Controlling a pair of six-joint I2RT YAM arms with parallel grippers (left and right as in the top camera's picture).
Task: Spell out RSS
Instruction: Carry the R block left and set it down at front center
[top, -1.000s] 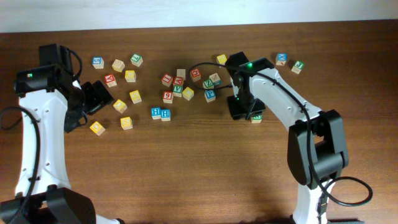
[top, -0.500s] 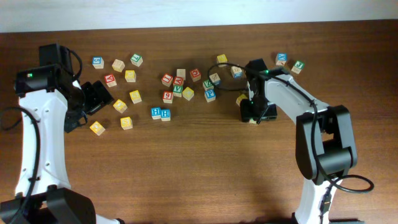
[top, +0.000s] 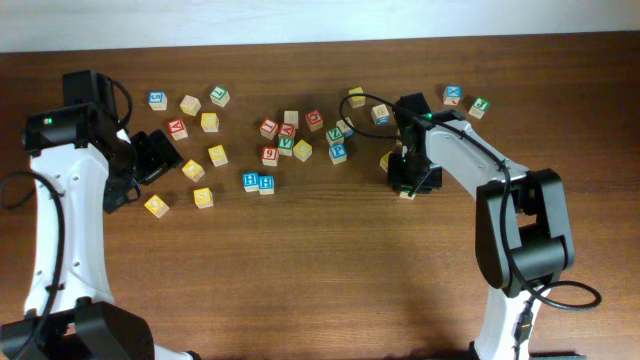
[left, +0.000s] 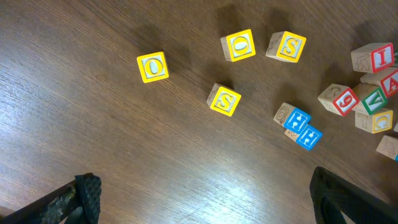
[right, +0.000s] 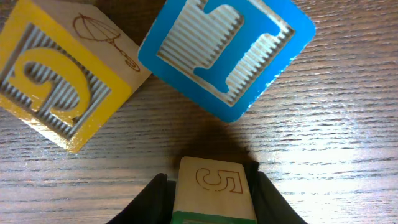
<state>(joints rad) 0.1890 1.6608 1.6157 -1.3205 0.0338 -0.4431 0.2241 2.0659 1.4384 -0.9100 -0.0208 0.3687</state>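
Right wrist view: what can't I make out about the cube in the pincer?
The cube, right wrist: its letter face is cut off by the bottom edge; only a green strip and an engraved 5 show.
Same cube, overhead: the right pincer covers it.
Whether it is lifted: neither view tells.

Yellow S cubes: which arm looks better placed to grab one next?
Left. Both S cubes lie on its side, in plain sight ahead of the open left end effector. The right end effector is across the table, closed around a cube marked 5.
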